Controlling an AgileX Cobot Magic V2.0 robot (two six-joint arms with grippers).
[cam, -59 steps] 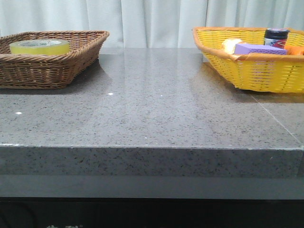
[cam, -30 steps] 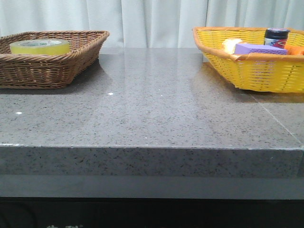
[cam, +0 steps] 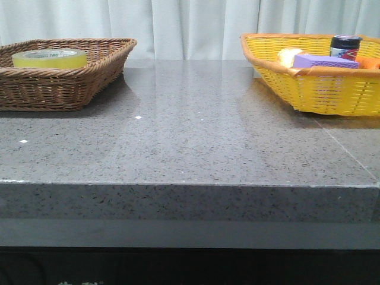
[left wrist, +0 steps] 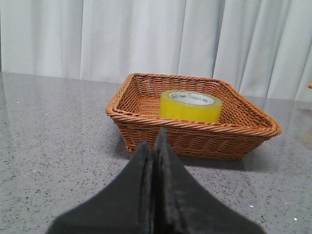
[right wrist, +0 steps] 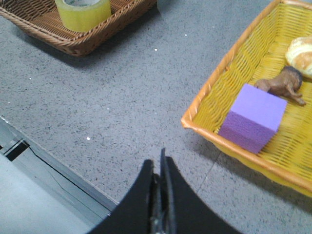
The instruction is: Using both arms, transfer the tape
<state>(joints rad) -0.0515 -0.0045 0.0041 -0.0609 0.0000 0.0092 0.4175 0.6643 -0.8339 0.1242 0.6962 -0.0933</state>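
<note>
The yellow tape roll point(cam: 50, 58) lies flat in the brown wicker basket point(cam: 71, 89) at the far left of the table. It also shows in the left wrist view point(left wrist: 191, 105) and in the right wrist view point(right wrist: 83, 12). My left gripper point(left wrist: 156, 144) is shut and empty, low over the table a short way in front of the brown basket point(left wrist: 195, 139). My right gripper point(right wrist: 157, 163) is shut and empty, above the table's front edge, beside the yellow basket point(right wrist: 229, 141). Neither arm shows in the front view.
The yellow basket point(cam: 320, 89) at the far right holds a purple sponge block point(cam: 323, 61), a bread roll point(cam: 288, 56), a dark jar point(cam: 345, 45) and an orange item. The right wrist view shows the purple block point(right wrist: 253, 117), a brown toy animal point(right wrist: 282, 85) and the roll point(right wrist: 301, 49).
</note>
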